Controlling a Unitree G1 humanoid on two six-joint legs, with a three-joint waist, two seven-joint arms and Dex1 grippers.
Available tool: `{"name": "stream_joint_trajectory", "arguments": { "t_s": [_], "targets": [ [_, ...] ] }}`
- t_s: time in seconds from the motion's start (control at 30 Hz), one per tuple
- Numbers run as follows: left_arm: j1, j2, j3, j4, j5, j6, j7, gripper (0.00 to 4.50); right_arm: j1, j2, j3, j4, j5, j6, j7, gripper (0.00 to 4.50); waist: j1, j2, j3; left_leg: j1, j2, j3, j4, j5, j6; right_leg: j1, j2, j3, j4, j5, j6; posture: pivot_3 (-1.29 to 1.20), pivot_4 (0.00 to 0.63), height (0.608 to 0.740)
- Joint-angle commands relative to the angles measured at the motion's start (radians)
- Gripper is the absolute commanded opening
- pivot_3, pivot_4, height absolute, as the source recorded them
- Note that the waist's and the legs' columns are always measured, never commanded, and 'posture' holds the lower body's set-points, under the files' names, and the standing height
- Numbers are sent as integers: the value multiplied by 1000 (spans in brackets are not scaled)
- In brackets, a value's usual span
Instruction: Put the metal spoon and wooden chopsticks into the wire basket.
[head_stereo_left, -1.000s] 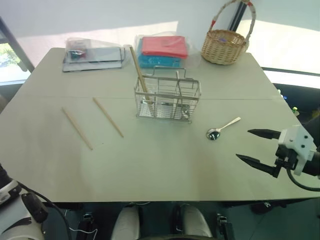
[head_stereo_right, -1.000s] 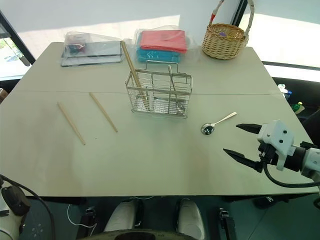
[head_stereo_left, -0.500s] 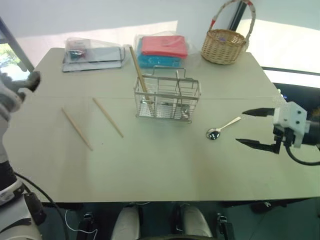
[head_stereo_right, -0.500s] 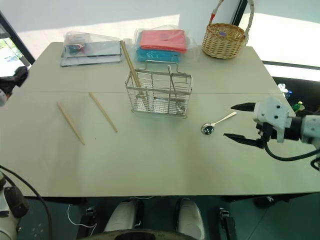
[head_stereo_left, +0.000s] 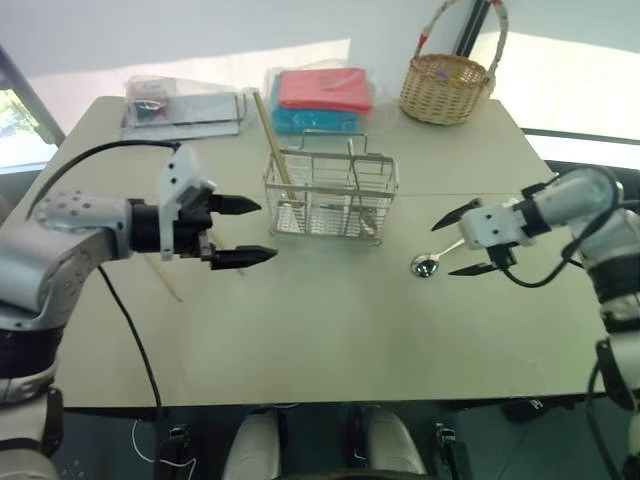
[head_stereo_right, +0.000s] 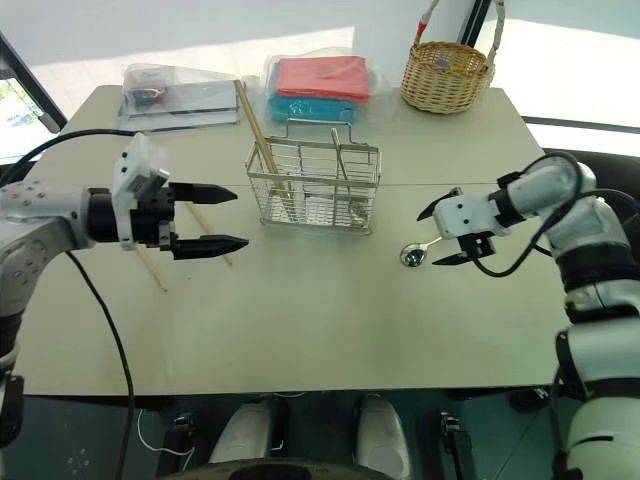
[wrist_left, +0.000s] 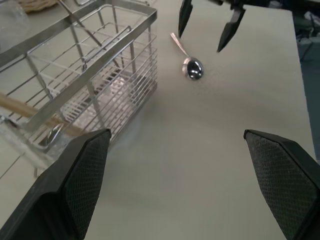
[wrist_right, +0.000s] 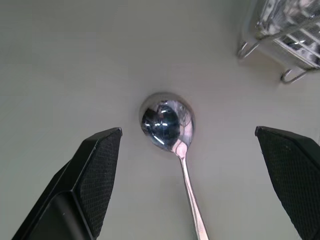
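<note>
One metal spoon (head_stereo_left: 433, 259) lies flat, handle toward right end effector (head_stereo_left: 464, 243).

Bare tabletop (head_stereo_left: 330, 330) lies open in front of the wire basket (head_stereo_left: 330, 198), with only the metal spoon (head_stereo_left: 436, 260) to its right and stacked packets (head_stereo_left: 322, 98) crowding behind it.

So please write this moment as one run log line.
right gripper: open over metal spoon on table | left gripper: open, empty | wire basket: two wooden chopsticks inside
</note>
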Motion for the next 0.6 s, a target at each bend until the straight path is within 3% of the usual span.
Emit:
{"name": "stream_joint_trajectory", "arguments": {
  "t_s": [0.03, 0.33, 0.6],
  "targets": [
    [-38, -8, -24, 9, 20, -38, -33, 4500, -111, 23, 47, 147, -97, -101, -38, 4428, -5, 0, 0, 0, 0, 0, 0, 1, -3, 0, 0, 0, 0, 0, 0, 0, 150, 703],
    [-53, -11, -11, -11, 3, -9, -36, 4500, -280, 91, 184, 415, -331, -244, -206, 4428, -17, 1, 1, 0, 0, 0, 0, 2, -4, 0, 0, 0, 1, 0, 0, 0, 150, 703],
    [-7, 17, -9, -67, -23, 20, -55, 4500, -287, 159, 231, 487, -425, -261, -328, 4428, -18, 2, 1, 1, 0, 0, 0, 3, -5, 0, 0, 1, 2, 0, 0, 0, 150, 703]
  ]
}}
